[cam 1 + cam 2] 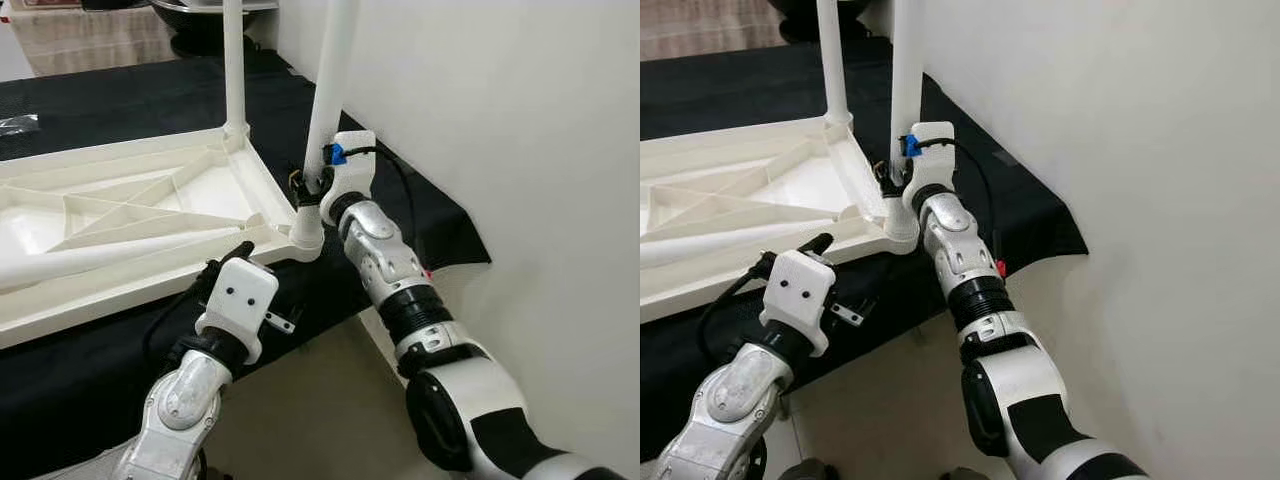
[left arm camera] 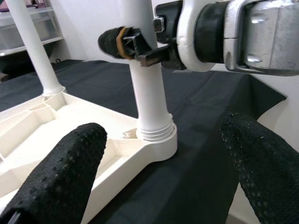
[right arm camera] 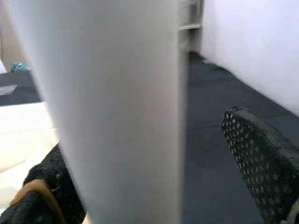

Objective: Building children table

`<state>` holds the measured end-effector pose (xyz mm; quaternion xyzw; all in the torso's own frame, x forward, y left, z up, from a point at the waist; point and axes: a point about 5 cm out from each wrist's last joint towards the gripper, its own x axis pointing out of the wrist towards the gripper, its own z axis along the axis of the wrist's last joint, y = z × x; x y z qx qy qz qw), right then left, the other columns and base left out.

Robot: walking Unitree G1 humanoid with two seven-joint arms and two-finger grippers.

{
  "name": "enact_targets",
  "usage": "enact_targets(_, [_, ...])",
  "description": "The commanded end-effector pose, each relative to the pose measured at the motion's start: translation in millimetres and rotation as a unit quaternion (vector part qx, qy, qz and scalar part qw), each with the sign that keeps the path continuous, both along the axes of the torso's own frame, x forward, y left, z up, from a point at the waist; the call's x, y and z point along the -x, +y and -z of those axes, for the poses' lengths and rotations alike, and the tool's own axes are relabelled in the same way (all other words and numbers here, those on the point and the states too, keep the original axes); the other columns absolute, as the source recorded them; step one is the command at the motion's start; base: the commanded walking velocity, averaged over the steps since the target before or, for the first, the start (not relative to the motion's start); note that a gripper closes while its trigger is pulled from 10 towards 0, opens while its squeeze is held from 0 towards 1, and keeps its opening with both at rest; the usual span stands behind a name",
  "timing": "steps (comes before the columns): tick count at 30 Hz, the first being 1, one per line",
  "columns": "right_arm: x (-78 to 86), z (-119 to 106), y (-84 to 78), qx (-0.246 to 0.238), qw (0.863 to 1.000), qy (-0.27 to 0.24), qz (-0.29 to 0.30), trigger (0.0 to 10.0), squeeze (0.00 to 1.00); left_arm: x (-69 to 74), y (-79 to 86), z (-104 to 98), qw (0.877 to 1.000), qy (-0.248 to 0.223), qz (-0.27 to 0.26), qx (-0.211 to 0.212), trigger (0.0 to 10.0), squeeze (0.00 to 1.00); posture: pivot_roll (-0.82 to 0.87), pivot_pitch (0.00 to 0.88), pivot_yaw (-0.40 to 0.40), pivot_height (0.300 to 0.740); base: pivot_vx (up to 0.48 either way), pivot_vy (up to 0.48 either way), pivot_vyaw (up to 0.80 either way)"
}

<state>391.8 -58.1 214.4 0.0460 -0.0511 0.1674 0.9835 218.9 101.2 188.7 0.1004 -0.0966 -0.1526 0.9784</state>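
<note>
A white children's table top [image 1: 150, 285] lies upside down on a black cloth. Two white legs stand upright in its corners, the far leg [image 1: 234, 60] and the near leg [image 1: 330, 90]. The near leg sits in its corner socket [image 2: 156, 140]. My right gripper [image 1: 312, 185] is open around the near leg just above the socket; one finger [image 3: 42, 186] lies against the leg and the other finger [image 3: 261, 158] stands apart from it. My left gripper [image 2: 163, 177] is open and low in front of that corner, holding nothing. What looks like a loose leg [image 1: 120, 250] lies across the underside.
A white wall [image 1: 500, 120] rises close on the right of the near leg. The black cloth [image 1: 120, 100] covers the low platform under the table top and ends at a front edge, with bare floor [image 1: 320, 400] below my arms.
</note>
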Motion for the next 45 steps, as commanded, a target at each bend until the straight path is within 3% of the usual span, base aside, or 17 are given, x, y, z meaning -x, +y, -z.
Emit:
enact_targets(1, [3.1,5.4,-11.2,-0.006,1.000,0.006,0.006,10.0,0.00,-0.7,-1.0,5.0,1.000,0.012,0.000,-0.001,10.0,0.00,0.06,0.066,-0.119,0.740,0.000,0.000,0.00])
enact_targets(3, [17.4,13.2,-22.5,-0.059,0.998,0.013,-0.023,10.0,0.00,-0.8,-1.0,5.6,1.000,0.012,0.001,-0.002,10.0,0.00,0.06,0.059,-0.112,0.740,0.000,0.000,0.00])
enact_targets(5, [22.2,15.1,-25.2,-0.074,0.997,0.015,-0.031,10.0,0.00,-0.8,-1.1,5.8,1.000,0.012,0.001,-0.002,10.0,0.00,0.06,0.059,-0.112,0.740,0.000,0.000,0.00])
enact_targets(10, [45.6,24.3,-30.3,-0.086,0.992,0.021,-0.094,10.0,0.00,-0.8,-1.1,6.9,1.000,0.013,0.002,-0.003,10.0,0.00,0.05,0.052,-0.107,0.740,0.000,0.000,0.00])
enact_targets(12, [54.0,26.9,-32.4,-0.068,0.991,0.010,-0.116,10.0,0.00,-0.8,-1.2,7.1,1.000,0.013,0.003,-0.002,10.0,0.00,0.05,0.051,-0.109,0.740,0.000,0.000,0.00])
enact_targets(19, [66.7,39.3,-44.3,-0.041,0.993,0.011,-0.109,10.0,0.00,-1.0,-0.7,7.3,1.000,0.013,0.002,-0.002,10.0,0.00,0.05,0.048,-0.111,0.740,0.000,0.000,0.00])
enact_targets(21, [88.9,62.0,-67.3,-0.012,0.997,0.034,-0.065,10.0,0.00,0.0,2.3,14.0,1.000,0.028,-0.004,-0.002,10.0,0.00,0.04,0.041,-0.108,0.740,0.000,0.000,0.00])
enact_targets(27, [114.8,79.9,-80.6,-0.005,0.997,0.075,-0.009,10.0,0.00,4.2,1.0,25.3,0.998,0.052,0.004,-0.023,10.0,0.00,0.04,0.040,-0.098,0.740,0.000,0.000,0.67])
enact_targets(32, [120.9,81.5,-80.0,0.001,0.997,0.082,0.005,10.0,0.00,6.8,-2.5,30.6,0.997,0.062,0.017,-0.034,10.0,0.00,0.04,0.040,-0.097,0.740,0.000,-0.244,0.42])
enact_targets(38, [112.2,77.1,-87.5,0.015,0.996,0.074,0.036,10.0,0.00,6.7,-2.0,34.5,0.997,0.065,0.011,-0.049,10.0,0.00,0.04,0.041,-0.099,0.740,0.000,-0.448,0.00])
enact_targets(45, [103.6,71.7,-96.8,0.030,0.996,0.070,0.050,10.0,0.00,4.6,3.6,35.6,0.997,0.076,-0.009,-0.029,10.0,0.00,0.04,0.046,-0.101,0.740,0.217,-0.316,0.00])
